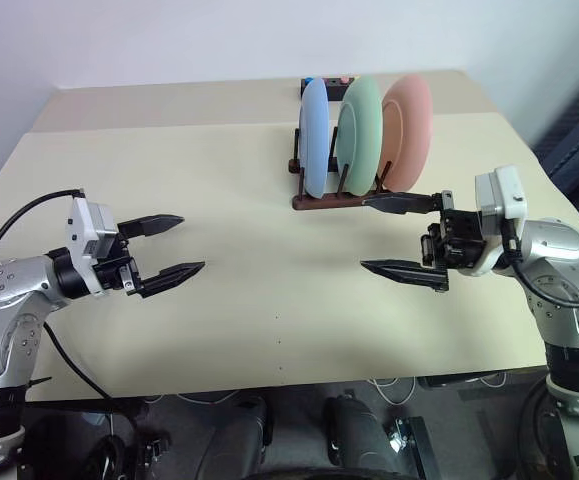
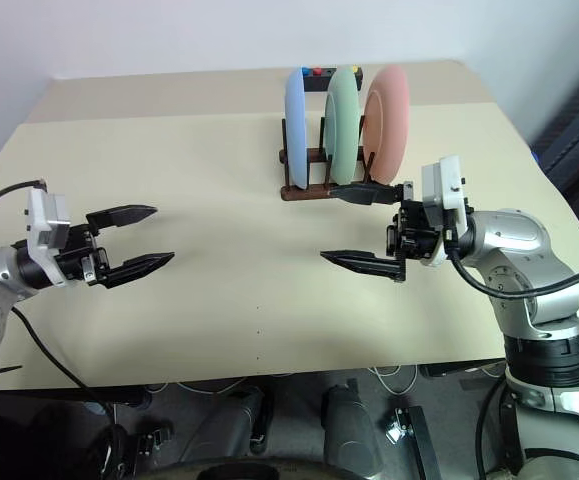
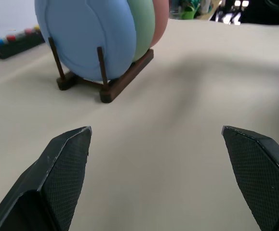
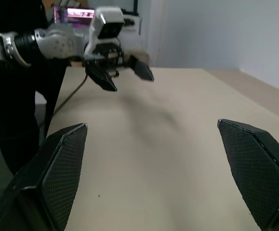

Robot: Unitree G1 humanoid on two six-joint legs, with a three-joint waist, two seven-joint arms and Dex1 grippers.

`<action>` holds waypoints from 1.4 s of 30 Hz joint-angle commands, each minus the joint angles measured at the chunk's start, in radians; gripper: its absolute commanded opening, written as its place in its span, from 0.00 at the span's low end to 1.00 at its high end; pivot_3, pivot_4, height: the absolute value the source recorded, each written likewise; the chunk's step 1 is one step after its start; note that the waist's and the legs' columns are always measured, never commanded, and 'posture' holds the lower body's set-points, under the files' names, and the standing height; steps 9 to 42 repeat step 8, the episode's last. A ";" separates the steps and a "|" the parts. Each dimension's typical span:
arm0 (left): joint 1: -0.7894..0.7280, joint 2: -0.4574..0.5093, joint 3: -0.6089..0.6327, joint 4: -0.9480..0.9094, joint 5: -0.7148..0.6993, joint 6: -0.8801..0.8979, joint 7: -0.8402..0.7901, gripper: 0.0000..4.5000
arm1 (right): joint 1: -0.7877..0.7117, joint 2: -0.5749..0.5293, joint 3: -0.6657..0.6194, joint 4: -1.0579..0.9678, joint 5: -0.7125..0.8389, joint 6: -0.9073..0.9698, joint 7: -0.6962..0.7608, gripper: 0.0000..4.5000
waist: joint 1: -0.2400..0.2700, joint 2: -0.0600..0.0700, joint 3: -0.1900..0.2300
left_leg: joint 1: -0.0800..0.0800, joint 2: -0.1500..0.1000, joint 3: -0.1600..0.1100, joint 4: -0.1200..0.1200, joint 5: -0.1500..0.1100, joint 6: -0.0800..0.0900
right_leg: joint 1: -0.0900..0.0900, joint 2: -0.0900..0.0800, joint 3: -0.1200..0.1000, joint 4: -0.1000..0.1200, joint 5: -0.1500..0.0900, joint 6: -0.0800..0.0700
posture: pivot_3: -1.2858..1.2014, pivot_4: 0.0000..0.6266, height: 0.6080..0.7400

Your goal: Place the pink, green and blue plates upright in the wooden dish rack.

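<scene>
The blue plate (image 1: 315, 137), the green plate (image 1: 360, 130) and the pink plate (image 1: 408, 131) stand upright side by side in the wooden dish rack (image 1: 321, 200) at the far middle of the table. My left gripper (image 1: 175, 245) hovers over the table's left side, open and empty, its fingers pointing right. My right gripper (image 1: 389, 235) hovers just in front of the rack's right end, open and empty, pointing left. The left wrist view looks at the blue plate (image 3: 88, 36) and rack (image 3: 115, 85) from the side.
A small black box with coloured buttons (image 2: 319, 73) lies behind the rack. The beige table (image 1: 249, 300) has its front edge close to me and a wall behind it. Cables hang below the front edge.
</scene>
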 commanded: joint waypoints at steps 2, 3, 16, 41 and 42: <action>-0.038 0.004 -0.029 -0.029 -0.017 -0.012 -0.041 1.00 | 0.023 -0.013 -0.031 -0.081 0.028 0.006 -0.035 0.98 | 0.007 0.000 0.000 | 0.000 0.000 0.000 0.000 0.000 0.000 | 0.000 0.000 0.000 0.000 0.000 0.000 | 0.52 0.24 1.00; -0.041 -0.002 -0.035 -0.028 -0.009 -0.021 -0.038 1.00 | 0.028 -0.015 -0.034 -0.085 0.031 0.013 -0.042 0.98 | 0.007 0.000 0.000 | 0.000 0.000 0.000 0.000 0.000 0.000 | 0.000 0.000 0.000 0.000 0.000 0.000 | 0.52 0.24 1.00; -0.044 -0.014 -0.066 0.042 0.017 -0.056 -0.075 1.00 | 0.035 -0.023 -0.023 -0.122 0.030 0.033 -0.081 0.98 | 0.007 0.000 0.000 | 0.000 0.000 0.000 0.000 0.000 0.000 | 0.000 0.000 0.000 0.000 0.000 0.000 | 0.52 0.24 1.00; -0.044 -0.014 -0.066 0.042 0.017 -0.056 -0.075 1.00 | 0.035 -0.023 -0.023 -0.122 0.030 0.033 -0.081 0.98 | 0.007 0.000 0.000 | 0.000 0.000 0.000 0.000 0.000 0.000 | 0.000 0.000 0.000 0.000 0.000 0.000 | 0.52 0.24 1.00; -0.044 -0.014 -0.066 0.042 0.017 -0.056 -0.075 1.00 | 0.035 -0.023 -0.023 -0.122 0.030 0.033 -0.081 0.98 | 0.007 0.000 0.000 | 0.000 0.000 0.000 0.000 0.000 0.000 | 0.000 0.000 0.000 0.000 0.000 0.000 | 0.52 0.24 1.00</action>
